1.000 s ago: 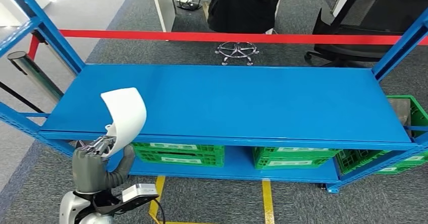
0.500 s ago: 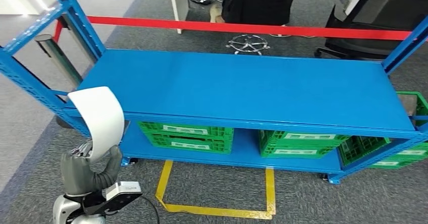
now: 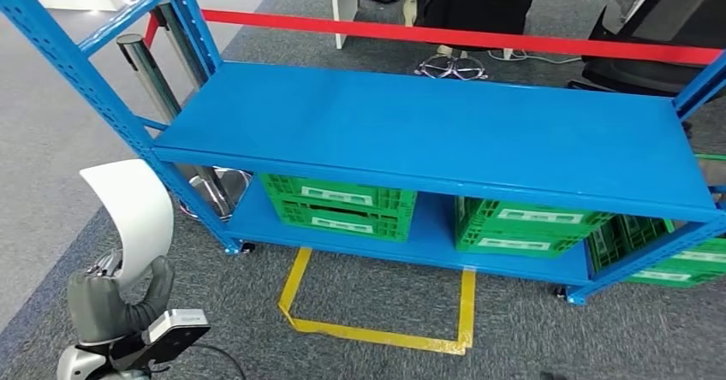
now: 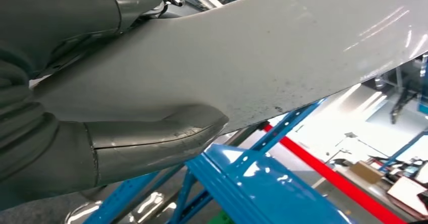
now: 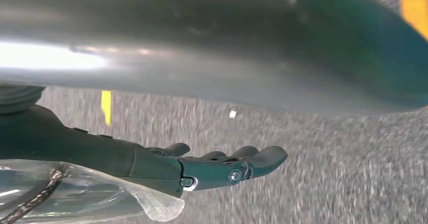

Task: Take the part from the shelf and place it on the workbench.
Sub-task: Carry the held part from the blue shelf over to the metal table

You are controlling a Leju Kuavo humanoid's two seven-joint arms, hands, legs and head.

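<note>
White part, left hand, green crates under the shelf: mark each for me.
White part [image 3: 137, 204], head view, on its curved outer face.
Left hand [image 3: 107, 303], head view, on the grey palm.
Green crates [image 3: 342, 209], head view, on the left crate's front wall.

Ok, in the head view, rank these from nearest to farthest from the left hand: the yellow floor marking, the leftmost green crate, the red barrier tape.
From the left hand, which holds the white curved part:
1. Yellow floor marking, on the carpet to its right, in front of the shelf.
2. Leftmost green crate, on the shelf's lower level, further right and beyond.
3. Red barrier tape, stretched behind the shelf, farthest.
</note>
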